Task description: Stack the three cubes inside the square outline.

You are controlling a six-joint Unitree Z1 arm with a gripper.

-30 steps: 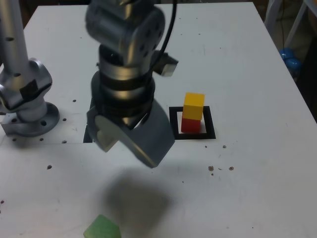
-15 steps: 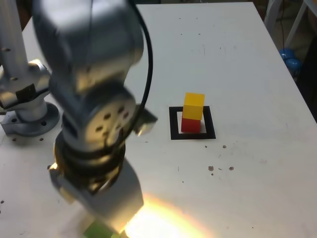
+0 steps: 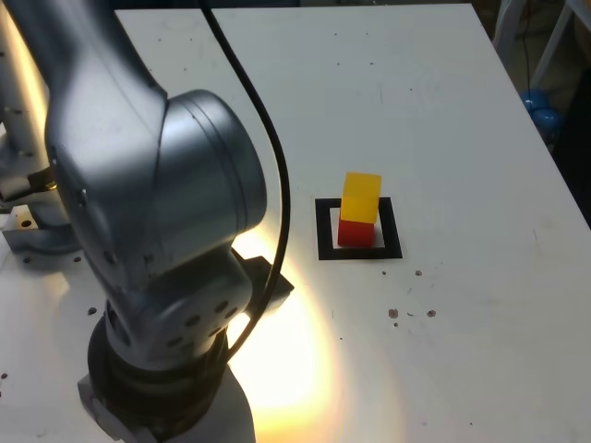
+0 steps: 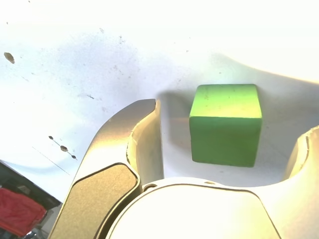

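The green cube rests on the white table between the two fingers of my gripper, which is open, with a gap showing on each side of the cube. One finger curves beside it and the other finger shows only at the frame's edge. In the exterior view the arm hides the green cube and the fingers. The yellow cube sits on the red cube inside the square outline, to the exterior view's right of the arm.
The arm's base stands at the exterior view's left. A bright light patch falls on the table beside the wrist. Small dark specks dot the white tabletop. A blue object lies off the table's right edge.
The arm has swung toward the near edge and come down over the green cube, which it now hides in the exterior view. The yellow-on-red stack has not moved.
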